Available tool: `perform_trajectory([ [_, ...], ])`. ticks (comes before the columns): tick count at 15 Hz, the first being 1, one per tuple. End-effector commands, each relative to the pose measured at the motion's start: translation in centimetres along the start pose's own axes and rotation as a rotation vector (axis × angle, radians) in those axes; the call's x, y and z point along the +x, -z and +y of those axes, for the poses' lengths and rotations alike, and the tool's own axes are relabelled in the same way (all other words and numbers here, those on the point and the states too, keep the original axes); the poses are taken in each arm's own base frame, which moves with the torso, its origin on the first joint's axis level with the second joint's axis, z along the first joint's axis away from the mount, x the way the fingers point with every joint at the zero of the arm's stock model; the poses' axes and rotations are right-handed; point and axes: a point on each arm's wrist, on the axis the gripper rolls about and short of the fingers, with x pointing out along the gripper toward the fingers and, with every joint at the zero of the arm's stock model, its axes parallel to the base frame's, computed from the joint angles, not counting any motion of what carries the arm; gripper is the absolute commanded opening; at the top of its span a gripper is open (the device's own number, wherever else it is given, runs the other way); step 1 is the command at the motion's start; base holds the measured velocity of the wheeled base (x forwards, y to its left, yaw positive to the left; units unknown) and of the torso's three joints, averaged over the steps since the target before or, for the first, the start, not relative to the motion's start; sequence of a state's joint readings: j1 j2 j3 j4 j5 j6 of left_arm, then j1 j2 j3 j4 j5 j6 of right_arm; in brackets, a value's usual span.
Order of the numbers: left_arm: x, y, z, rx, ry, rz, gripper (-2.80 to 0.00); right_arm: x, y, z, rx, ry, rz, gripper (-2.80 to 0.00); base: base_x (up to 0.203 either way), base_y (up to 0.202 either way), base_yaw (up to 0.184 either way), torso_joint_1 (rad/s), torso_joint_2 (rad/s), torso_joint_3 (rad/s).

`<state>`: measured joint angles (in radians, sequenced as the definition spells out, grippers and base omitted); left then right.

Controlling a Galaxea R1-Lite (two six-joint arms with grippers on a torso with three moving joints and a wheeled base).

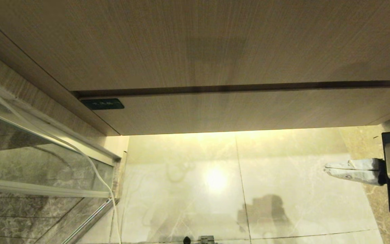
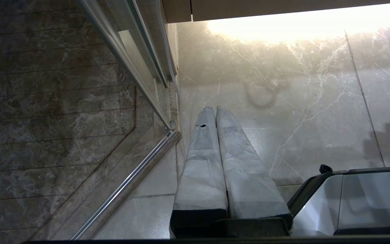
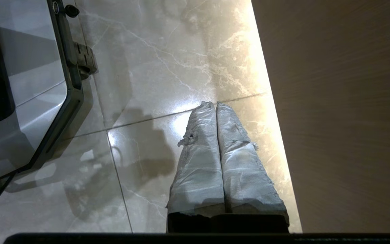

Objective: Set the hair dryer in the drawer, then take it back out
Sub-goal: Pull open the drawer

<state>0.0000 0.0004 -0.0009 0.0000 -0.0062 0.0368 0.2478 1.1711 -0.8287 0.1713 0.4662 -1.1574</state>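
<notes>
A glossy beige marble tile floor (image 1: 188, 189) fills the lower centre of the frame; a thin white cable (image 1: 108, 189) trails down onto it at lower left.

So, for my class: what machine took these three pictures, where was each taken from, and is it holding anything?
A two-armed robot on wheels. One picture looks down from its head at a wood-grain cabinet with a closed drawer above a marble floor; a glass door stands at the left. The other two come from cameras on its wrists. The right gripper reaches in from the right, jaws shut and empty. The left gripper hangs over the floor beside the glass, also shut and empty. No hair dryer is in view.
</notes>
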Motion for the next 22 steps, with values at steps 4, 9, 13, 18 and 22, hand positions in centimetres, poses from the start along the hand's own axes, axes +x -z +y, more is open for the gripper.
perform_trajectory([
  [4,0.0,0.0,0.0,0.000,0.000,-0.001,-2.80,2.0,0.7,-0.5,0.002,-0.013,0.002,-2.80,0.000,0.000,0.000,0.000,0.00,0.000],
  [9,0.0,0.0,0.0,0.000,0.000,-0.001,-2.80,1.5,1.0,0.1,0.019,-0.001,0.013,-2.80,0.000,0.000,0.000,0.000,0.00,0.000],
  [13,0.0,0.0,0.0,0.000,0.000,-0.001,-2.80,0.3,0.9,0.4,0.012,0.049,0.027,-2.80,0.000,0.000,0.000,0.000,0.00,0.000],
  [18,0.0,0.0,0.0,-0.001,0.000,0.000,-2.80,-0.5,0.6,0.5,-0.045,0.162,-0.014,-2.80,0.000,0.000,0.000,0.000,0.00,0.000],
  [22,0.0,0.0,0.0,0.000,0.000,-0.001,-2.80,-1.7,0.2,0.6,-0.060,0.223,-0.026,-2.80,0.000,0.000,0.000,0.000,0.00,0.000],
])
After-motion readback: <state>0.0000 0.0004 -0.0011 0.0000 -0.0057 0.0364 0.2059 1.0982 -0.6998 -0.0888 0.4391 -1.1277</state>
